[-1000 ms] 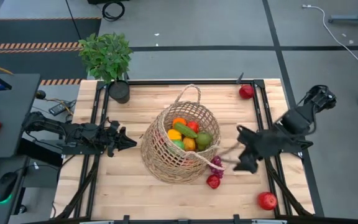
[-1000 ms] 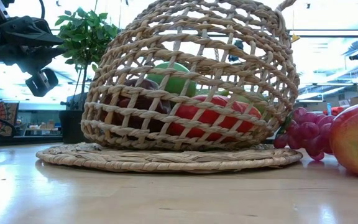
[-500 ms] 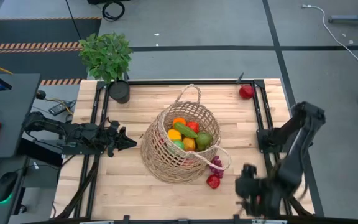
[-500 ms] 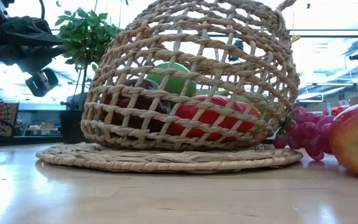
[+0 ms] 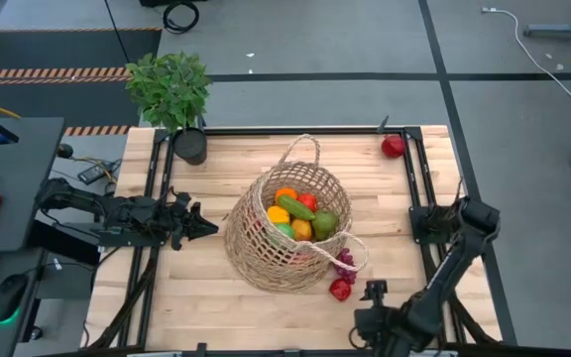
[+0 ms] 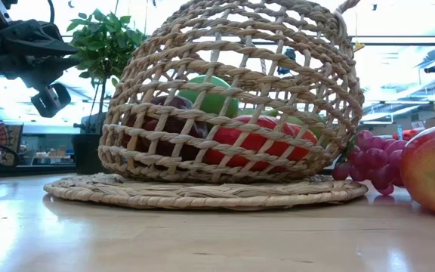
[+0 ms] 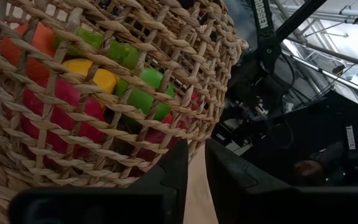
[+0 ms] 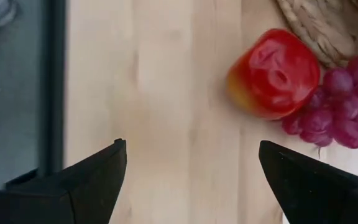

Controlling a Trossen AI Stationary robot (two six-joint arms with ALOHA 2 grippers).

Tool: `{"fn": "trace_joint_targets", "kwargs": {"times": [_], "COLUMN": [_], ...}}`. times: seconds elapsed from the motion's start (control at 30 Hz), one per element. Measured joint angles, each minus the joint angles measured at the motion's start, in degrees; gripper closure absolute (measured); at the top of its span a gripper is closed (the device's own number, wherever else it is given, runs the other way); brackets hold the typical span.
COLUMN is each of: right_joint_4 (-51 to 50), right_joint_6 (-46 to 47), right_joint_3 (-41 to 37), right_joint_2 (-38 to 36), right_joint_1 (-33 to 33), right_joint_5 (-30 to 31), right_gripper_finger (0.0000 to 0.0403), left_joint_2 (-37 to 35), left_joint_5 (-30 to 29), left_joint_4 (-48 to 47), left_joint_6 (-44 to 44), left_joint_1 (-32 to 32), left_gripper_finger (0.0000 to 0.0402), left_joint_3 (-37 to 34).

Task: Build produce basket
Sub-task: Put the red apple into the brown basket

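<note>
Tan open-weave basket (image 5: 284, 230) holding orange, yellow, green and red produce (image 5: 301, 217); beside the basket, purple grapes (image 8: 344, 109) and a red apple (image 8: 273, 73) (yellowish on one side); pale wooden table (image 5: 186, 288).

Grey floor (image 5: 315, 40) crossed by dark seams, hazard-striped tape (image 5: 48, 72) at left, white cable (image 5: 523, 35) far right; bright ceiling lights (image 6: 399, 57) beyond.

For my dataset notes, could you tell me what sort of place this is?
Probably a robotics lab or workshop: a framed wooden table on grey taped floor, and a desk with monitor alongside.
</note>
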Motion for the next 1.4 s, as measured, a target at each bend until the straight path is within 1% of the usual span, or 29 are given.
{"fn": "trace_joint_targets", "kwargs": {"times": [0.07, 0.1, 0.3, 0.37, 0.5, 0.57, 0.67, 0.77, 0.9, 1.0, 1.13, 1.2, 1.4], "right_joint_4": [-0.04, 0.09, 1.61, 3.86, 12.82, 13.9, 13.43, 13.7, 18.08, 20.32, 20.68, 21.14, 23.02], "right_joint_6": [-0.54, -0.66, 0.17, 0.16, -0.19, 1.43, 6.21, 8.14, 8.46, 9.2, 10.37, 10.8, 10.18], "right_joint_3": [0.0, 0.0, 0.0, 0.0, -2.78, -4.32, -6.47, -7.87, -10.95, -12.9, -14.96, -15.77, -16.54], "right_joint_2": [0.72, 0.85, 0.83, 0.83, 0.84, 0.87, 0.71, 0.48, 0.44, 0.44, 0.44, 0.44, 0.52], "right_joint_1": [-1.26, -1.79, -3.79, -4.32, -5.05, -5.3, -5.48, -5.13, -5.05, -5.07, -5.41, -5.69, -5.85], "right_joint_5": [-0.29, 0.64, 12.89, 15.65, 19.26, 19.85, 21.34, 21.73, 20.01, 19.86, 19.95, 18.97, 18.48], "right_gripper_finger": [0.0033, 0.0033, 0.0033, 0.0033, 0.0033, 0.0033, 0.0034, 0.0035, 0.0034, 0.0035, 0.0035, 0.0035, 0.0038], "left_joint_2": [0.0, 0.0, 0.0, 0.02, 0.01, 0.0, 0.0, 0.01, 0.01, 0.01, 0.0, 0.01, 0.0], "left_joint_5": [-0.01, 0.01, -0.01, 0.02, -0.01, 0.01, 0.0, 0.0, -0.01, 0.0, 0.0, 0.0, 0.02], "left_joint_4": [0.02, 0.02, 0.0, 0.02, 0.01, 0.01, 0.01, 0.01, 0.02, 0.0, 0.01, 0.02, 0.0], "left_joint_6": [-0.03, -0.03, -0.01, -0.03, -0.01, -0.01, 0.01, 0.01, 0.01, -0.02, -0.01, -0.02, 0.01], "left_joint_1": [0.01, -0.01, 0.01, 0.01, 0.0, 0.01, 0.0, 0.0, -0.01, 0.0, 0.0, 0.0, 0.01], "left_gripper_finger": [0.0339, 0.0339, 0.0344, 0.0344, 0.034, 0.0339, 0.034, 0.0343, 0.0342, 0.0339, 0.034, 0.0343, 0.0346], "left_joint_3": [0.0, 0.01, 0.01, -0.01, 0.0, 0.0, 0.01, 0.02, 0.01, 0.01, 0.0, 0.01, 0.0]}}
